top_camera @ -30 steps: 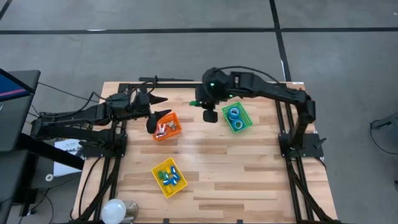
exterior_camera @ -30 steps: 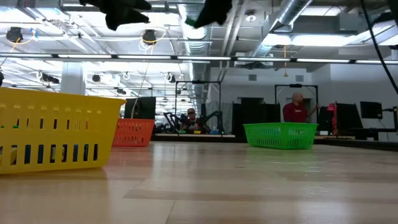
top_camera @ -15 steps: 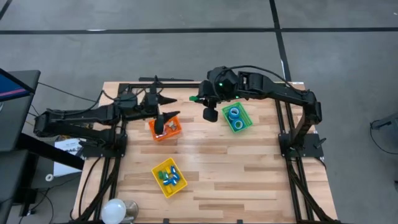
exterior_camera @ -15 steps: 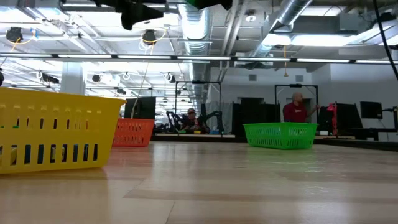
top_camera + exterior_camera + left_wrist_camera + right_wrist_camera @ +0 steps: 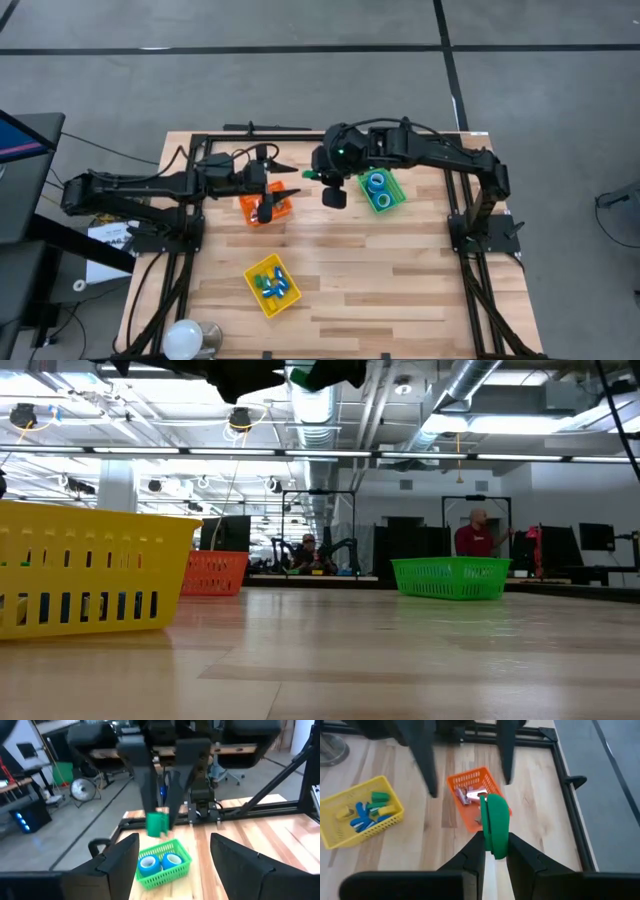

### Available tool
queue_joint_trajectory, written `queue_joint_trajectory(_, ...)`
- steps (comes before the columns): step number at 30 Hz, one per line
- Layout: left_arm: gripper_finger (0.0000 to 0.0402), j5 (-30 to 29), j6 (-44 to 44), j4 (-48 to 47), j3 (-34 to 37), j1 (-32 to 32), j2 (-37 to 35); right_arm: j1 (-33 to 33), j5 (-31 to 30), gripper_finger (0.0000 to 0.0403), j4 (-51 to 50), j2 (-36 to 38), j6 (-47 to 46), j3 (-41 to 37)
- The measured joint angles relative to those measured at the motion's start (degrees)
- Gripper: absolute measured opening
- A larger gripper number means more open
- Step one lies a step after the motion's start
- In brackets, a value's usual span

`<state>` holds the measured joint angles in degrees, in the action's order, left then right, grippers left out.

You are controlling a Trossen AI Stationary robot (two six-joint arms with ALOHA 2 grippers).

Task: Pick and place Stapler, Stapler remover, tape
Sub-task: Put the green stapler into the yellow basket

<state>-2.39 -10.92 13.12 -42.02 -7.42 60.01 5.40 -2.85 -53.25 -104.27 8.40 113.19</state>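
My right gripper is shut on a small green stapler, held above the table between the orange bin and the green bin. The stapler also shows in the left wrist view. The green bin holds round blue tape rolls. My left gripper is open and empty above the orange bin, facing the right gripper. The orange bin holds small metal pieces. The yellow bin holds small blue, green and yellow oblong pieces. My right gripper pinches the green stapler between its two fingers at the stapler's end nearest the wrist. The rest of the stapler sticks out past the fingertips, standing on edge. The fingers come from the table's right, slanting down. The stapler is lifted clear of the table.
The three bins stand on the wooden table: green at far right, orange at far left, yellow near the front. A black frame edges the table. People show in the room beyond.
My left gripper has gone toward the table's right edge, from beside the orange bin to over it, staying open. My right gripper, with the green stapler, has gone a little toward the near edge.
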Motion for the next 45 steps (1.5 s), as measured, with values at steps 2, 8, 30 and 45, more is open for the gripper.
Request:
queue_joint_trajectory(2, 0.0232, -0.03, -0.8, 0.54, 0.0, 0.0, -0.01, -0.21, 0.02, 0.0055, 0.0, 0.02, 0.0, 0.0)
queue_joint_trajectory(8, 0.023, -0.09, -0.83, 0.66, 0.0, 0.0, 0.01, -0.12, 0.0, 0.0055, -0.04, -0.02, -0.45, 0.0)
queue_joint_trajectory(30, 0.0214, -0.11, -0.61, 0.68, 0.0, 0.0, 0.46, -1.04, 0.01, 0.0056, 3.07, -0.04, 1.18, -0.96)
queue_joint_trajectory(45, 0.0214, -0.11, 5.0, 0.77, 0.0, 0.03, 0.46, -2.0, 0.02, 0.0049, 5.79, -2.15, 1.01, -1.07)
